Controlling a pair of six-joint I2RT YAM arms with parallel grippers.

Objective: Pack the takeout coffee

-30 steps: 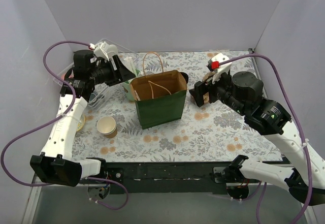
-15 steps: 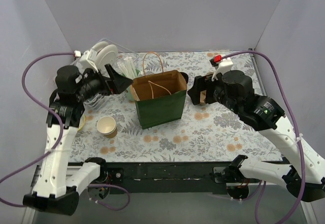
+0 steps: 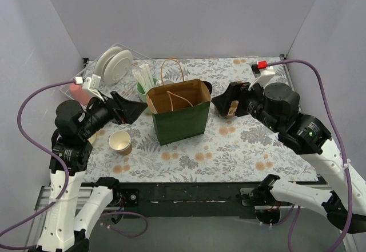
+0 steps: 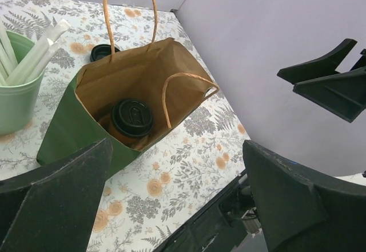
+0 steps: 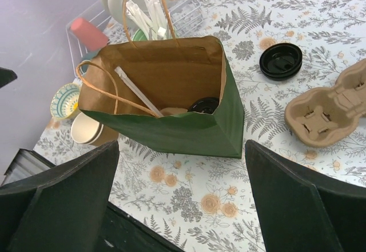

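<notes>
**Paper bag (image 3: pixel 178 118) at table centre, one gripper on each side**
The green bag stands upright, mouth open, on the floral table (image 3: pixel 240 149). The left gripper (image 3: pixel 136 110) is just beside its left side and the right gripper (image 3: pixel 220 104) near its right side, both with jaws apart. An open paper cup (image 3: pixel 120 142) stands toward the near-left corner. A dish rack (image 3: pixel 111 63) occupies the far-left corner.

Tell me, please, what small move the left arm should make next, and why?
Probably draw the left claw back toward its base: the takeout coffee already stands lidded inside the paper bag, and the claw hangs open and empty beside it.
</notes>
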